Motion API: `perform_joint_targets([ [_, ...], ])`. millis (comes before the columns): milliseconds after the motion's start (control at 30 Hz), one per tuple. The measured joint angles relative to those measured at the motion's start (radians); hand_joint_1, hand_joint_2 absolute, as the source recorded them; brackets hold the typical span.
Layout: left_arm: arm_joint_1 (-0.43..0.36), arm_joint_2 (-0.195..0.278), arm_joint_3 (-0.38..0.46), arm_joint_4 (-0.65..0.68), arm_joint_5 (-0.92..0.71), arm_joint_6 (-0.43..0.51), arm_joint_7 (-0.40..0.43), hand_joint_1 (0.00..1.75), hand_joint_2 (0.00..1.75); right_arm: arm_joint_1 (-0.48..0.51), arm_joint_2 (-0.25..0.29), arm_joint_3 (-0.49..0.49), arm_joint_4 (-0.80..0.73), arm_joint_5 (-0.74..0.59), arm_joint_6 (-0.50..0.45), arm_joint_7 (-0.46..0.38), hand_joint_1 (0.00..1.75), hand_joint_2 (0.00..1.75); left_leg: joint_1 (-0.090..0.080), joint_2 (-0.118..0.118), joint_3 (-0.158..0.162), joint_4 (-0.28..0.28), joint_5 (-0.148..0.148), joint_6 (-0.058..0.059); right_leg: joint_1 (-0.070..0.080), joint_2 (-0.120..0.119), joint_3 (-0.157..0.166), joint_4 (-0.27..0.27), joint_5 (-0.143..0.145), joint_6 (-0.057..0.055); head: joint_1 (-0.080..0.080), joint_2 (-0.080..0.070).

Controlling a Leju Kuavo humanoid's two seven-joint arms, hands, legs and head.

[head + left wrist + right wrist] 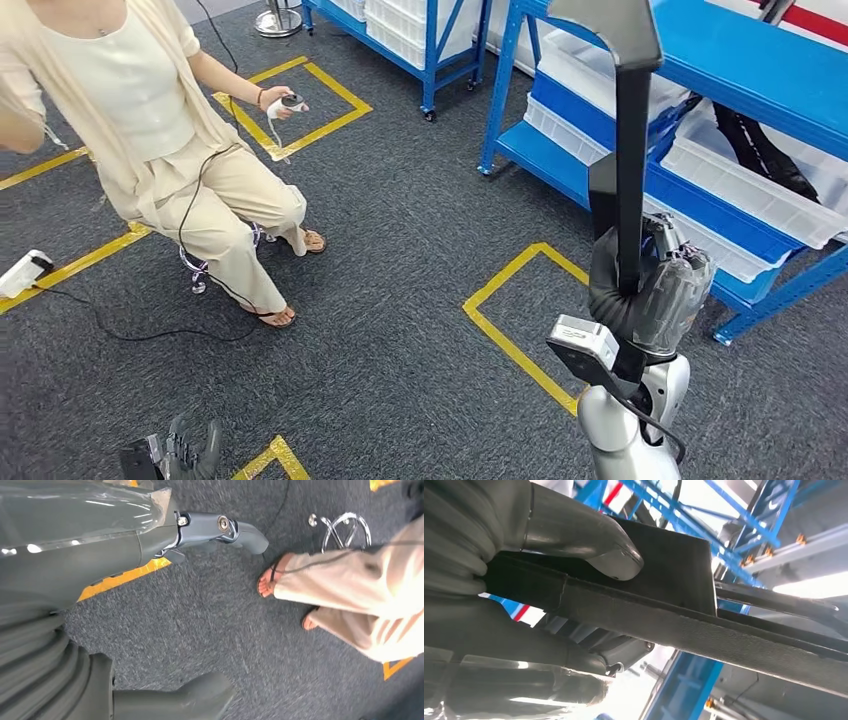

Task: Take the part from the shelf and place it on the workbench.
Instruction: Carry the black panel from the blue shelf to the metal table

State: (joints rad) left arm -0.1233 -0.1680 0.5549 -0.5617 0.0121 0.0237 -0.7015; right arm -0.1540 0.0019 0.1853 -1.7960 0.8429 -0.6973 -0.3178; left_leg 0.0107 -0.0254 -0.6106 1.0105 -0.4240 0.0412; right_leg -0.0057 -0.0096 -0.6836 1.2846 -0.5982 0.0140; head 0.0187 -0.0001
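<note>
Head view: the right hand (655,290) at four o'clock grips the long black part (628,150), standing upright beside the blue shelf (700,60). The left hand (190,450) hangs at seven o'clock, holding nothing.

Left wrist view: fingers (220,527) apart over grey carpet (210,625).

Right wrist view: thumb (589,540) presses the part (684,625).

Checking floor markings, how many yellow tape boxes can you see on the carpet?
4 yellow tape boxes: one behind the person's hand, one partly visible at the left edge, one beside the blue shelf, one partly visible near the left hand. Others may be hidden.
</note>
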Motion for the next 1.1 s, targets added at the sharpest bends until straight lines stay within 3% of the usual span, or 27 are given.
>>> perform_joint_targets([
  [33,0.001,0.0,0.001,0.0,0.0,0.0,0.0,0.0,1.75,0.0,0.0,0.0,0.005,0.0,0.0,0.0,1.75,1.75,-0.001,-0.012,0.0,0.0,0.0,0.0,0.0,0.002,-0.012,0.017,0.002,0.004,0.0,0.0],
  [67,0.002,0.0,0.001,0.0,-0.001,0.0,0.0,0.0,1.75,-0.002,0.0,0.0,0.009,0.0,0.0,0.0,1.75,1.75,-0.002,-0.023,0.001,0.001,0.0,0.0,0.0,0.006,-0.003,-0.01,0.021,0.01,0.0,0.0],
  [133,0.002,0.0,0.001,0.0,-0.002,-0.001,0.0,0.0,1.75,-0.006,0.002,0.0,0.016,0.001,0.0,0.0,1.75,1.75,-0.002,-0.044,0.003,0.001,-0.001,-0.001,-0.001,0.029,0.055,-0.15,0.085,0.022,0.001,0.0],
  [200,0.001,0.0,0.002,0.0,-0.004,-0.001,0.0,0.0,1.75,-0.009,0.006,0.0,0.021,0.005,0.0,-0.001,1.75,1.75,-0.006,-0.061,0.0,0.004,-0.002,-0.007,-0.002,0.052,0.102,-0.256,0.129,0.02,0.0,0.0],
  [233,0.001,0.0,0.002,0.0,-0.004,-0.001,0.0,0.0,1.75,-0.009,0.008,0.0,0.023,0.007,0.0,-0.001,1.75,1.75,-0.006,-0.067,-0.003,0.005,-0.001,-0.011,-0.001,0.057,0.108,-0.274,0.136,0.016,-0.001,0.0],
  [300,0.002,0.0,0.002,0.0,-0.005,-0.001,0.001,0.0,1.75,-0.008,0.013,-0.001,0.025,0.012,0.0,-0.002,1.75,1.75,-0.004,-0.074,-0.008,0.006,-0.001,-0.021,-0.003,0.043,0.11,-0.277,0.141,0.007,-0.001,0.0],
  [367,0.001,0.0,0.002,0.0,-0.006,-0.001,0.001,0.0,1.75,-0.009,0.017,-0.002,0.025,0.016,0.0,-0.002,1.75,1.75,-0.002,-0.044,-0.021,0.036,-0.022,-0.03,-0.009,0.029,0.116,-0.284,0.144,-0.005,-0.003,0.0],
  [433,-0.002,0.001,0.001,0.0,-0.007,-0.001,0.001,0.0,1.75,-0.008,0.021,-0.003,0.025,0.018,0.0,-0.003,1.75,1.75,0.0,0.0,-0.07,0.137,-0.076,-0.039,-0.009,0.013,0.122,-0.287,0.143,-0.016,-0.005,0.0],
  [500,-0.003,0.0,0.001,0.001,-0.007,-0.001,0.001,0.0,1.75,-0.007,0.022,-0.004,0.027,0.019,0.0,-0.004,1.75,1.75,0.006,0.015,-0.133,0.257,-0.121,-0.048,-0.006,-0.003,0.123,-0.287,0.14,-0.021,-0.007,0.0],
  [533,-0.003,0.0,0.001,0.001,-0.008,-0.001,0.001,0.0,1.75,-0.006,0.022,-0.004,0.028,0.019,0.0,-0.004,1.75,1.75,0.008,0.017,-0.149,0.284,-0.123,-0.052,-0.005,-0.012,0.123,-0.287,0.139,-0.022,-0.007,0.0],
  [567,-0.002,0.0,0.001,0.001,-0.007,-0.001,0.001,0.0,1.75,-0.006,0.022,-0.004,0.03,0.019,0.0,-0.004,1.75,1.75,0.011,0.021,-0.147,0.274,-0.106,-0.055,-0.005,-0.019,0.124,-0.286,0.138,-0.023,-0.007,0.0],
  [600,-0.002,0.0,0.001,0.001,-0.007,0.0,0.001,0.0,1.75,-0.006,0.022,-0.004,0.031,0.019,0.0,-0.005,1.75,1.75,0.014,0.027,-0.125,0.228,-0.076,-0.056,-0.005,-0.026,0.126,-0.286,0.136,-0.022,-0.007,0.0],
  [667,-0.004,0.0,0.002,0.001,-0.007,0.0,0.001,0.0,1.75,-0.006,0.022,-0.005,0.033,0.019,0.0,-0.005,1.75,1.75,0.013,0.064,-0.055,0.093,-0.018,-0.054,0.0,-0.038,0.129,-0.285,0.131,-0.016,-0.008,0.0],
  [733,-0.009,0.0,0.001,0.001,-0.008,0.0,0.001,0.0,1.75,-0.006,0.022,-0.005,0.033,0.021,0.0,-0.005,1.75,1.75,0.006,0.085,-0.019,0.02,0.0,-0.045,0.008,-0.05,0.131,-0.284,0.126,-0.007,-0.004,0.0],
  [800,-0.011,0.0,0.001,0.001,-0.009,0.0,0.001,0.0,1.75,-0.004,0.022,-0.005,0.033,0.024,0.0,-0.006,1.75,1.75,-0.001,0.069,-0.019,0.012,0.0,-0.032,0.011,-0.067,0.132,-0.285,0.122,0.003,0.0,0.0],
  [867,-0.012,-0.001,0.001,0.001,-0.012,0.001,0.001,0.0,1.75,0.0,0.023,-0.006,0.032,0.028,0.0,-0.006,1.75,1.75,-0.001,0.052,-0.013,0.002,0.006,-0.018,0.008,-0.059,0.123,-0.264,0.107,0.011,0.001,0.0],
  [900,-0.013,-0.002,0.001,0.001,-0.013,0.001,0.001,0.0,1.75,0.002,0.023,-0.006,0.031,0.029,0.0,-0.006,1.75,1.75,0.0,0.045,-0.01,-0.003,0.01,-0.01,0.007,-0.044,0.107,-0.229,0.09,0.012,0.001,0.0],
  [1000,-0.017,-0.002,0.001,0.002,-0.014,0.001,0.001,0.0,1.75,0.013,0.022,-0.008,0.031,0.032,0.0,-0.006,1.75,1.75,0.001,0.017,-0.008,-0.006,0.012,0.0,-0.001,-0.002,0.007,-0.039,0.02,0.005,0.004,0.0],
  [1033,-0.016,-0.003,0.001,0.002,-0.015,0.002,0.001,0.0,1.75,0.019,0.022,-0.01,0.031,0.033,0.0,-0.006,1.75,1.75,0.001,0.006,-0.008,-0.006,0.012,0.001,-0.002,0.002,-0.017,0.001,0.012,0.008,0.004,0.0],
  [1067,-0.016,-0.003,0.001,0.003,-0.015,0.002,0.001,0.0,1.75,0.023,0.021,-0.011,0.031,0.034,0.0,-0.006,1.75,1.75,0.001,-0.005,-0.008,-0.005,0.011,0.001,-0.004,0.004,-0.022,0.001,0.021,0.016,0.004,0.0],
  [1100,-0.016,-0.003,0.001,0.004,-0.015,0.003,0.001,0.0,1.75,0.026,0.021,-0.012,0.031,0.034,0.0,-0.006,1.75,1.75,0.001,-0.016,-0.008,-0.004,0.011,0.0,-0.007,0.007,-0.007,-0.037,0.044,0.025,0.004,0.0],
])
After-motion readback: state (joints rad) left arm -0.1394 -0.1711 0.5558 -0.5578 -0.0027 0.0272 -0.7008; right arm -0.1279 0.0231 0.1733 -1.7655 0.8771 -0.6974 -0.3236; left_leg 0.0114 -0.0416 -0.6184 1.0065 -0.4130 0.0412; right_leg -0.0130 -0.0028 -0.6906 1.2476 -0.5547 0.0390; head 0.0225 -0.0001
